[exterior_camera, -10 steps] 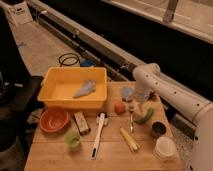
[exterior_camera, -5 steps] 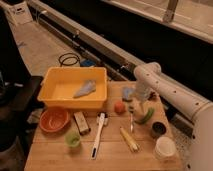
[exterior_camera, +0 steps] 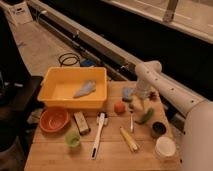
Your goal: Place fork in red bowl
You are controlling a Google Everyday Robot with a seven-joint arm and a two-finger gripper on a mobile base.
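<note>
Warm, dim light is falling from above on the wooden table [exterior_camera: 50, 157], while the surroundings are sinking into darkness. The gripper [exterior_camera: 135, 105], hanging over the table's right part, is catching little light; the yellow tub [exterior_camera: 75, 71] is glowing brightest.

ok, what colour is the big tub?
The tub is yellow, clearest in the camera view; the gripper sits by the fork.

On your table [exterior_camera: 50, 156] you have one fork [exterior_camera: 131, 121], one red bowl [exterior_camera: 54, 120], one yellow tub [exterior_camera: 70, 103], one cloth [exterior_camera: 85, 89], one brush [exterior_camera: 98, 135], one yellow stick [exterior_camera: 129, 139], one orange ball [exterior_camera: 119, 107] — and three cups: a green cup [exterior_camera: 73, 139], a dark cup [exterior_camera: 158, 129], a white cup [exterior_camera: 165, 146]. One gripper [exterior_camera: 136, 104] hangs just above the fork's far end.
</note>
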